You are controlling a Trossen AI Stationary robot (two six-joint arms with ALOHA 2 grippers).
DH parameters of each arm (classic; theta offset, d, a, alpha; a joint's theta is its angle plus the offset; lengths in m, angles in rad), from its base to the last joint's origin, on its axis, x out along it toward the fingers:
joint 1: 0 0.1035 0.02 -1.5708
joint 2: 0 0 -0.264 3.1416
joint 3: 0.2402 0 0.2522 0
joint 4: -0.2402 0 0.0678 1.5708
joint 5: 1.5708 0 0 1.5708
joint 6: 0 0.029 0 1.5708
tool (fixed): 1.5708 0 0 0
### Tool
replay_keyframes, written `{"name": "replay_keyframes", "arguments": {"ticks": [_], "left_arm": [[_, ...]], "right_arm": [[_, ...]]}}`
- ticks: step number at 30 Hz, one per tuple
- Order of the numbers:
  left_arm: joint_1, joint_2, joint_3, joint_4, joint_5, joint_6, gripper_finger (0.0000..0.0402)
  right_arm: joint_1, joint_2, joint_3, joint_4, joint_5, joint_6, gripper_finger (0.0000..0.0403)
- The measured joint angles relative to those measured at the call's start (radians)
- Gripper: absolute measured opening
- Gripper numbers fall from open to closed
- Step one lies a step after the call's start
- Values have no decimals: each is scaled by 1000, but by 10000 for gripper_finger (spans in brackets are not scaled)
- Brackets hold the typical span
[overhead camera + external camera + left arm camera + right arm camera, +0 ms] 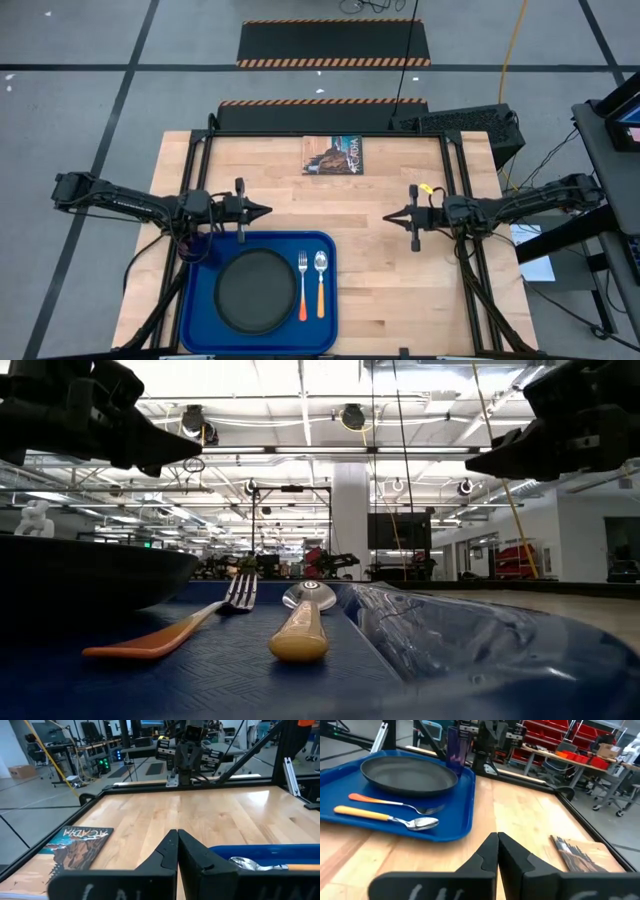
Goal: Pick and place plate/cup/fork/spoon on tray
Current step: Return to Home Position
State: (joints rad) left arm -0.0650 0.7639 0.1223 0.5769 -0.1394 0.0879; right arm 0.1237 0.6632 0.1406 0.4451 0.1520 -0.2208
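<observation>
The blue tray (200, 300) lies at the table's near left. On it rest the black plate (256, 290), the fork (303, 287) and the spoon (321, 284), side by side with handles toward the near edge. The purple cup (456, 747) stands upright at the tray's far left corner, mostly hidden under the left arm in the high view. My left gripper (266, 210) is shut and empty, above the tray's far edge. My right gripper (388, 216) is shut and empty, over bare table right of the tray.
A picture booklet (333, 154) lies flat at the table's far middle. A black metal frame (455, 180) runs along the table's edges. Bare wood lies between the two grippers and right of the tray.
</observation>
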Motion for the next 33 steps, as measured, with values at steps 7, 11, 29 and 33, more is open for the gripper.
{"name": "replay_keyframes", "arguments": {"ticks": [7, 11, 29, 33], "left_arm": [[0, 0, 0, -20, 1, 0, 5], [0, 0, 0, -26, 2, 0, 3], [0, 0, 0, -29, 4, 4, 5], [0, 0, 0, -29, 5, 4, 3]], "right_arm": [[0, -38, -25, 1, 0, 0, 0], [0, -55, -46, 1, 0, 6, 0], [0, -249, -99, -92, 0, 18, 0], [0, -319, -100, -141, 0, 18, 0]]}}
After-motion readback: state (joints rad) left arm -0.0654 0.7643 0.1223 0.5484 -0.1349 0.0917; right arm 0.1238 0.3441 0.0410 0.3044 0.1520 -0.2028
